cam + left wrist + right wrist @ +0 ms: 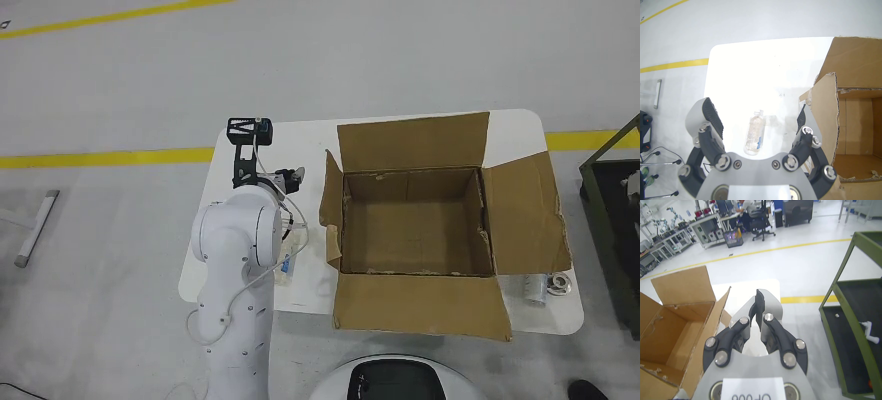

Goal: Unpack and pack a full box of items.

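Left gripper (755, 111) wide open, holding nothing. Small clear ribbed plastic bottle (754, 135) lies on its side directly below, between the jaws. Likely light, slick, crushable; grip mid-body.

A white tabletop (515, 128) with rounded corners stands on a pale grey floor (100, 80). A yellow floor line (100, 158) runs out from it at 9 o'clock and again at 3 o'clock. A green cart (588, 220) stands near it at 3 o'clock, with a small white plastic part (869, 332) on its black shelf. A grey bar (35, 228) lies on the floor at 9 o'clock. Far off at 12 o'clock stand workbenches (711, 228) and a black office chair (761, 224).
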### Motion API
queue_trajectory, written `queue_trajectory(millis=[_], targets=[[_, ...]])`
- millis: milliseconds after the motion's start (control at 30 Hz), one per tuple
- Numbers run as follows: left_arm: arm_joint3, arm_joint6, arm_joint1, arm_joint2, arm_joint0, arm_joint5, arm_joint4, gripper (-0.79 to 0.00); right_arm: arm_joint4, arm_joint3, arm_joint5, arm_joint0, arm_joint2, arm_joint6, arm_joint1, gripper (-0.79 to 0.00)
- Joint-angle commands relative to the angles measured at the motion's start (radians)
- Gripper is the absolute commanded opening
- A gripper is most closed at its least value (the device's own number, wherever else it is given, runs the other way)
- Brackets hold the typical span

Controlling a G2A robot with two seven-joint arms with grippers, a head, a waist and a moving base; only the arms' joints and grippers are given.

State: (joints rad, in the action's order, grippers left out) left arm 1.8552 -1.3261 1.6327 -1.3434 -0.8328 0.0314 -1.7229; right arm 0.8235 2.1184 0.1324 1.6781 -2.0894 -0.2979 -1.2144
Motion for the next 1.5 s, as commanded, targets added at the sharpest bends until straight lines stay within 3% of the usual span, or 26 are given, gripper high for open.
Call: queue_trajectory(millis=[0, 667, 1033, 1200, 1333, 1467], targets=[[0.000, 0.000, 0.000, 0.000, 0.000, 0.000, 0.000, 0.000, 0.009, 0.015, -0.006, -0.003, 0.003, 0.033, -0.001, -0.785], [0.000, 0.000, 0.000, 0.000, 0.000, 0.000, 0.000, 0.000, -0.020, 0.019, 0.019, -0.021, 0.039, 0.038, -0.001, -0.785], [0.000, 0.000, 0.000, 0.000, 0.000, 0.000, 0.000, 0.000, 0.180, 0.029, 0.027, 0.008, 0.142, 0.425, -0.017, -0.785], [0.005, 0.028, -0.003, -0.010, -0.028, -0.001, 0.001, 0.000, 0.222, 0.014, 0.021, -0.001, 0.188, 0.468, -0.021, -0.785], [0.029, -0.041, -0.005, -0.015, -0.057, -0.024, -0.001, 0.000, 0.227, 0.005, 0.060, -0.009, 0.182, 0.444, -0.018, -0.785], [0.046, -0.193, -0.009, -0.033, -0.078, -0.062, 0.021, 0.000, 0.213, -0.007, 0.103, -0.011, 0.146, 0.423, -0.014, -0.785]])
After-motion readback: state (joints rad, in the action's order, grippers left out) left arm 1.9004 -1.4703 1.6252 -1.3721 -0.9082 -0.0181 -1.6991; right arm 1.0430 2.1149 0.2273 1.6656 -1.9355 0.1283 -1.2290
